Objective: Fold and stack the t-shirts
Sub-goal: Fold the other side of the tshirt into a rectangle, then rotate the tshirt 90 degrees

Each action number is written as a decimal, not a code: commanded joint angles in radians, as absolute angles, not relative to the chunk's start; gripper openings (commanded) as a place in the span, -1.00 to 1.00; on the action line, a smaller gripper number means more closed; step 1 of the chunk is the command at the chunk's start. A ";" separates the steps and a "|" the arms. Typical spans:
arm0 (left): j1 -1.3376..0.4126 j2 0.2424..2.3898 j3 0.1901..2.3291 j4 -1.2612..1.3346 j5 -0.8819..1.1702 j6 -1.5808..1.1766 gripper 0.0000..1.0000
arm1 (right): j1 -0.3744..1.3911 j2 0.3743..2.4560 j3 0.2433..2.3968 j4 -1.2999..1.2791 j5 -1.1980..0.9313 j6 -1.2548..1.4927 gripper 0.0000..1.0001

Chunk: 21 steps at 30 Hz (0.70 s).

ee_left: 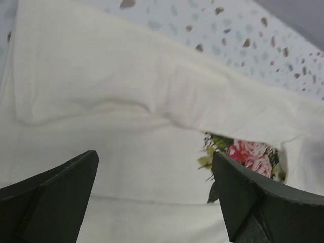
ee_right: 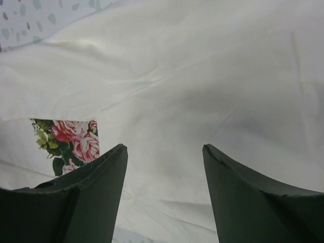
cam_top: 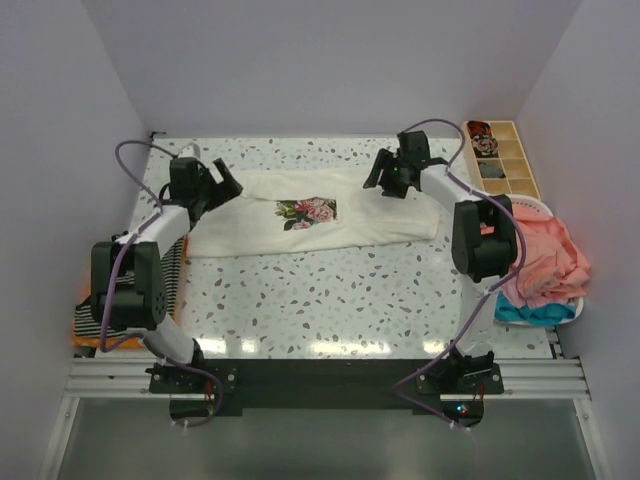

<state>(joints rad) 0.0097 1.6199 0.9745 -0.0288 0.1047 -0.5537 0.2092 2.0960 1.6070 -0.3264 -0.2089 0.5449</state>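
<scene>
Our cream t-shirt (cam_top: 350, 222) lies partly folded across the far middle of the table (cam_top: 330, 300). The left gripper (cam_top: 226, 186) and right gripper (cam_top: 384, 181) hover spread and empty over its ends. Light and limp, we judge: pinch both end corners together.

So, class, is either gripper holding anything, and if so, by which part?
Nothing is held. The left gripper and the right gripper both stand open above the cream t-shirt, with no cloth pinched between their fingers.
</scene>
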 commanded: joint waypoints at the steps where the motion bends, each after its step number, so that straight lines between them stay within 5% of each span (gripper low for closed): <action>1: 0.009 1.767 1.194 0.170 0.225 -0.483 1.00 | 0.209 2.083 1.626 -0.445 -0.109 0.508 0.31; 10: -0.028 2.155 1.465 0.088 0.373 -0.403 1.00 | 0.212 1.953 1.393 -0.377 -0.140 0.503 0.32; 21: -0.052 2.073 1.180 -0.055 0.255 -0.491 1.00 | 0.198 2.052 1.469 -0.535 0.075 0.526 0.48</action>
<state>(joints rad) -0.0319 2.0998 1.3209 0.1295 0.3004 -0.4541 0.2085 1.9736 1.3651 -0.4568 -0.0345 0.5243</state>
